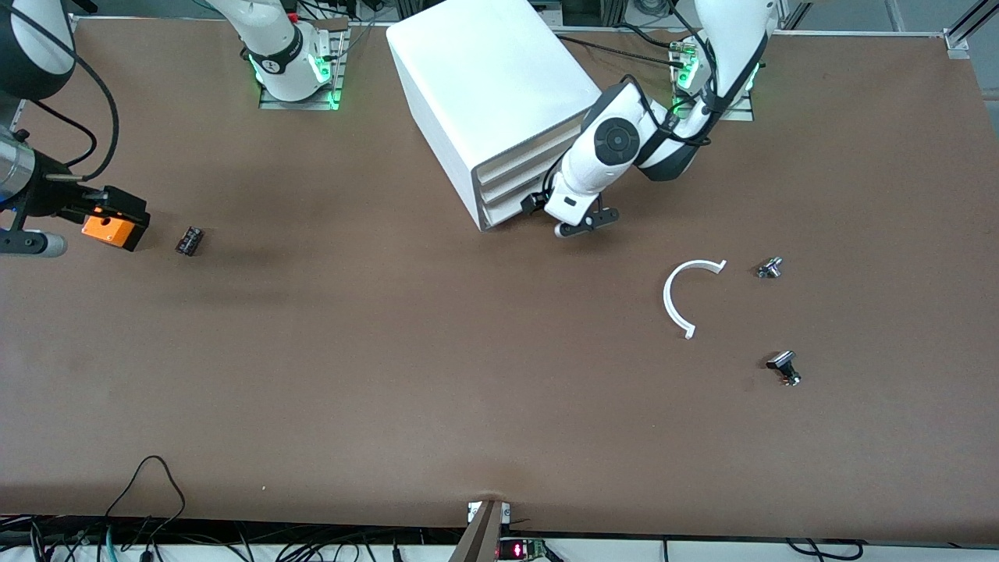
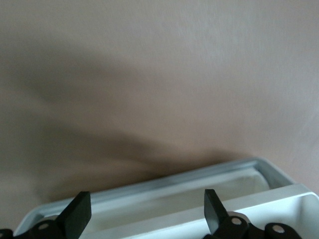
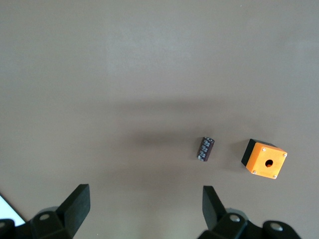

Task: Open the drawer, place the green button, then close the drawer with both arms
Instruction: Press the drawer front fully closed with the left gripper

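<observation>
Left hand (image 1: pixel 581 226) is spread wide right at the front lip of the bottom drawer (image 1: pixel 506 212) of the cabinet (image 1: pixel 484 86). Right hand (image 3: pixel 144 199) is spread too, empty, hanging over the tabletop (image 1: pixel 390 351) near the orange box (image 1: pixel 109 229). The button (image 1: pixel 769 268) sits on the tabletop just beside the small black part, toward the right arm's end.

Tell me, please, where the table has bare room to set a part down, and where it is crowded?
Most bare room is the brown stretch nearer the front camera than the cabinet, between the small black part and the white curved piece. It is crowded at the drawer fronts, where the open left gripper sits, and around the two metal parts.
</observation>
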You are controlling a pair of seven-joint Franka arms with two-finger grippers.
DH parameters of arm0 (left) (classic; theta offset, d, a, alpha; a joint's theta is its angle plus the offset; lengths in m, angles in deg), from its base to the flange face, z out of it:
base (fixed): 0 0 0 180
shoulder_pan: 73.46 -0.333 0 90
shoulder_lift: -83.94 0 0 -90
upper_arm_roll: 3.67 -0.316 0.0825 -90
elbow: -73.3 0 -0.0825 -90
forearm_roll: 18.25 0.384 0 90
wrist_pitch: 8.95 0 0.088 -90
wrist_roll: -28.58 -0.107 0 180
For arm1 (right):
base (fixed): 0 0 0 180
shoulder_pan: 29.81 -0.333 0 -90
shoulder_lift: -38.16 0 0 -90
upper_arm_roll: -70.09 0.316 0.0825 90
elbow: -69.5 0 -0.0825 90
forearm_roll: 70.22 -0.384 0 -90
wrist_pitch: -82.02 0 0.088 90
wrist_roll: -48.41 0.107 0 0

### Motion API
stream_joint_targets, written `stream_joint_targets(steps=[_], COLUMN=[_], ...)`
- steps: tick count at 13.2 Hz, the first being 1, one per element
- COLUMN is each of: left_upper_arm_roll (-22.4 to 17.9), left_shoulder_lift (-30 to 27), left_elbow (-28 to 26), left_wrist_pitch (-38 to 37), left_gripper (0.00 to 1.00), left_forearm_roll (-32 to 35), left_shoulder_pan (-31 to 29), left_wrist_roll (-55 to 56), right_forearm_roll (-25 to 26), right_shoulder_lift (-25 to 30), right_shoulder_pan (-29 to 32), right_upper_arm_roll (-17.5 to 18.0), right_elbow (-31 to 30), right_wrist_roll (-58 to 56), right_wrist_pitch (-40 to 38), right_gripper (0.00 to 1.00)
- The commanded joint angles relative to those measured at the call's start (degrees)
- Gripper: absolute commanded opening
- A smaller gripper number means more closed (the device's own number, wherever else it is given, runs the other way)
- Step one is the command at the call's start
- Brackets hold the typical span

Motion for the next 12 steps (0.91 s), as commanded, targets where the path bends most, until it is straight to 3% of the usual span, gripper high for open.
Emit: stream_joint_targets(steps=[1,8,12], left_upper_arm_roll=[1.4,1.3,1.3], left_shoulder_lift=[-2.1,-4.4,-13.0], left_elbow=[-2.6,-2.7,-0.8], left_wrist_pitch=[-0.9,-2.3,-2.2], left_gripper=[1.00,1.00,1.00], left_forearm_roll=[-1.7,-1.6,-1.5], left_shoulder_pan=[0.0,-1.8,-12.1], left_wrist_roll=[-0.4,-0.7,-6.4], right_forearm_roll=[0.3,-0.2,-0.7], right_shoulder_lift=[5.2,4.9,4.7], right_shoulder_pan=[0.3,0.2,0.2], right_upper_arm_roll=[-0.3,-1.3,-1.4], right_elbow=[-6.5,-6.5,-6.0], right_wrist_roll=[-6.3,-0.6,-0.5], right_wrist_pitch=[2.0,2.3,2.7], right_gripper=[1.00,1.00,1.00])
